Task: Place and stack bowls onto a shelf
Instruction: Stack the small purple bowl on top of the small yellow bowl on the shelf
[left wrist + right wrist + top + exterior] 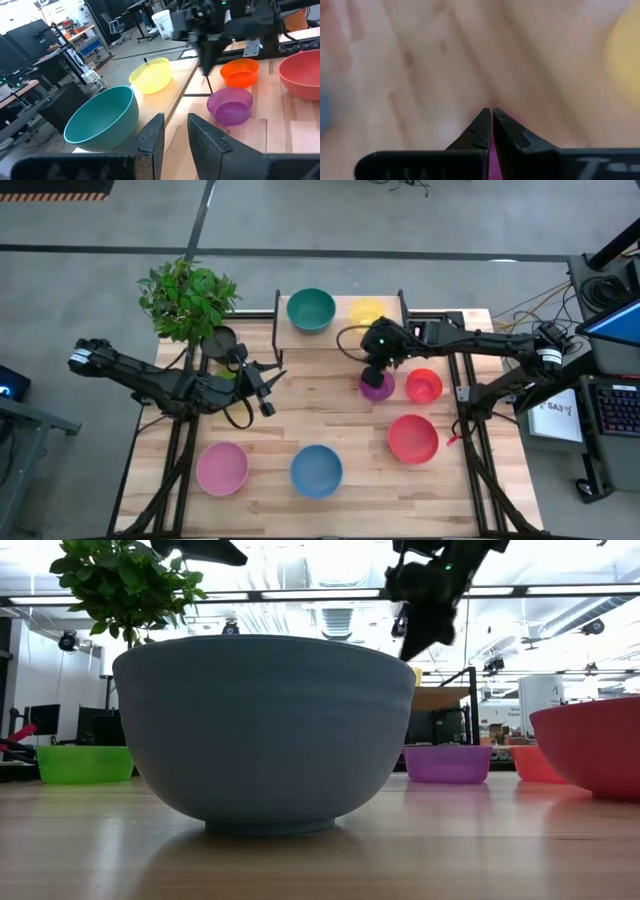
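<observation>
The shelf stands at the table's far edge with the teal bowl and the yellow bowl side by side on its top. The purple bowl sits on the table before it, next to the orange bowl. My right gripper is shut and hangs above the purple bowl's far rim, clear of it in the low view. My left gripper is open and empty at mid-table, pointing toward the shelf. The lime green bowl sits behind my left arm. Red, blue and pink bowls stand along the near side.
A potted plant stands at the far left corner beside the shelf. Bare tabletop lies between the two grippers and in front of the shelf. The shelf's black frame posts rise at its ends. Equipment and cables lie off the table's right side.
</observation>
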{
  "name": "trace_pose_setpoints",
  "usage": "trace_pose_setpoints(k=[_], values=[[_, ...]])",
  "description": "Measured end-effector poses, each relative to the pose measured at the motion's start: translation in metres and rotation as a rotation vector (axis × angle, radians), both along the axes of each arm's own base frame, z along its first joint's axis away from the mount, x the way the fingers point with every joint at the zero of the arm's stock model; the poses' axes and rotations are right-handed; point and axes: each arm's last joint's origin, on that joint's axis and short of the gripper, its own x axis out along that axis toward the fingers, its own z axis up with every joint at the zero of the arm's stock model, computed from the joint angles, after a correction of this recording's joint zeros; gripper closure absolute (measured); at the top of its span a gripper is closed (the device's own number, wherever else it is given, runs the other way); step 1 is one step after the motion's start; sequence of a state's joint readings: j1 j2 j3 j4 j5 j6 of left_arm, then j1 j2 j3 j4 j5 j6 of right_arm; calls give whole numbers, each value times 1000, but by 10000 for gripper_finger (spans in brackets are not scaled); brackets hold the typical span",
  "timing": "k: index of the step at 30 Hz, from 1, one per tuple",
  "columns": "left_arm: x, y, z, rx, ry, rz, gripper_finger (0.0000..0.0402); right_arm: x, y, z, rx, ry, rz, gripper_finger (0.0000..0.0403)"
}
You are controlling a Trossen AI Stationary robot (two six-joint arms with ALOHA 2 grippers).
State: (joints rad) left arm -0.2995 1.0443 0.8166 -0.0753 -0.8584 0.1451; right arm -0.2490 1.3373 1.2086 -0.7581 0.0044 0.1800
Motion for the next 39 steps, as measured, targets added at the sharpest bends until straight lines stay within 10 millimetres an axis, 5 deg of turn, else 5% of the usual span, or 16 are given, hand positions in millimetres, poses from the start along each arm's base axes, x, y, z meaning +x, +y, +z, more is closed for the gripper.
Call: trace_pose_setpoints(k=[8, 23, 39], values=[[0, 0, -4, 14, 21, -1, 334, -6, 36, -13, 261, 132, -71, 372], [-2, 2, -6, 39, 24, 70, 334, -15, 67, -65, 77, 241, 148, 212], [-2, 3, -7, 40, 26, 75, 334, 17, 64, -119, -64, 369, 208, 205]])
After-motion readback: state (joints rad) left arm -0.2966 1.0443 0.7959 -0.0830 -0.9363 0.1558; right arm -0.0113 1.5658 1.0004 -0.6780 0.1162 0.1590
